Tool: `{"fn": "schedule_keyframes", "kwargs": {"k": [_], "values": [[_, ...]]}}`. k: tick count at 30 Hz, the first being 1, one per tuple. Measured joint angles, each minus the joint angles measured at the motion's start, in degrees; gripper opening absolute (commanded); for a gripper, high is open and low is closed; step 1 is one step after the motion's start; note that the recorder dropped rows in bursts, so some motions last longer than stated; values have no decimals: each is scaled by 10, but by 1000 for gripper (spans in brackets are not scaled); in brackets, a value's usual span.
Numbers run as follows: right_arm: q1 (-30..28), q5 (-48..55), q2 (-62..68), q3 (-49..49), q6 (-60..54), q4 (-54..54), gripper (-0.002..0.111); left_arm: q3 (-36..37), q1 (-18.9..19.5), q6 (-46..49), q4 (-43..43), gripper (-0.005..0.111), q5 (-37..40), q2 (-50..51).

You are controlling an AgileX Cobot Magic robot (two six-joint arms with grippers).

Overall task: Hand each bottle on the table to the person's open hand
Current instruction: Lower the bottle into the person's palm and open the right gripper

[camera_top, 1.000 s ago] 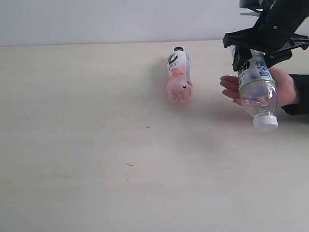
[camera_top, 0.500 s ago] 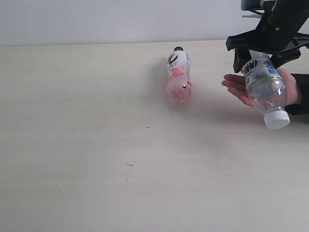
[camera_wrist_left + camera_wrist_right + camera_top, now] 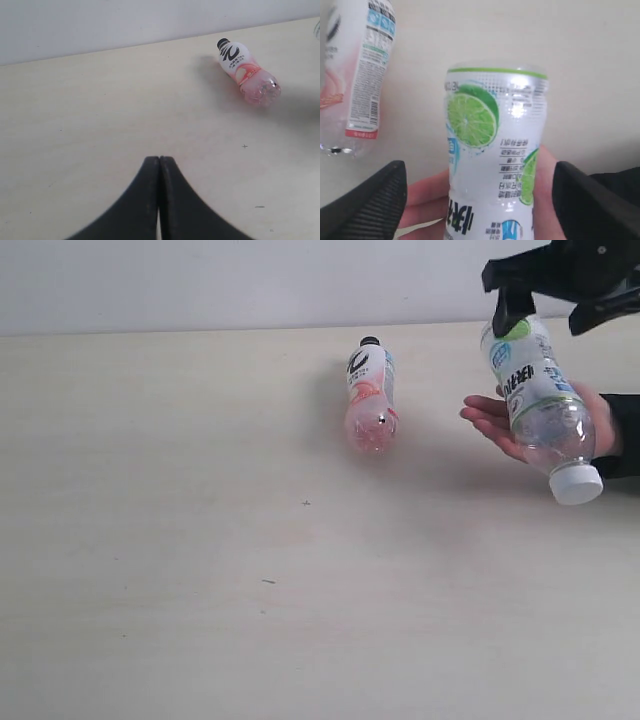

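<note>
**A:** Where is the lime-label bottle (image 3: 540,405) right now?

**B:** It lies across the person's open hand (image 3: 488,420), by the counter's (image 3: 200,540) right edge towards the far corner. It is tilted, with its white cap towards the near edge. The right hand (image 3: 545,312) is spread wide above the bottle's base, one finger on each side, and neither seems to touch it.

**A:** And the other arm?

**B:** The left hand (image 3: 159,200) is pressed shut with nothing in it, over the counter's near side.

**A:** What's left on the counter?

**B:** The pink bottle (image 3: 370,400). It lies on its side close to the far edge, right of the middle, with its black cap pointing at that edge.

**A:** How will it handle?

**B:** I'd guess it is light, with thin walls that dent under a hard squeeze. Its label looks glossy, so it may slip. Being round, it could roll away from a nudge. I'd take it across the labelled waist, one finger on each side, and close gently. The cap end is too narrow for a steady hold.
</note>
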Motion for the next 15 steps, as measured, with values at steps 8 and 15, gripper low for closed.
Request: {"fn": "schedule_keyframes", "kwargs": {"k": [8, 15], "values": [[0, 29, -140, 0, -72, 76, 76, 0, 0, 0, 0, 0, 0, 0], [0, 112, -202, 1, -221, 289, 76, 0, 0, 0, 0, 0, 0, 0]]}}
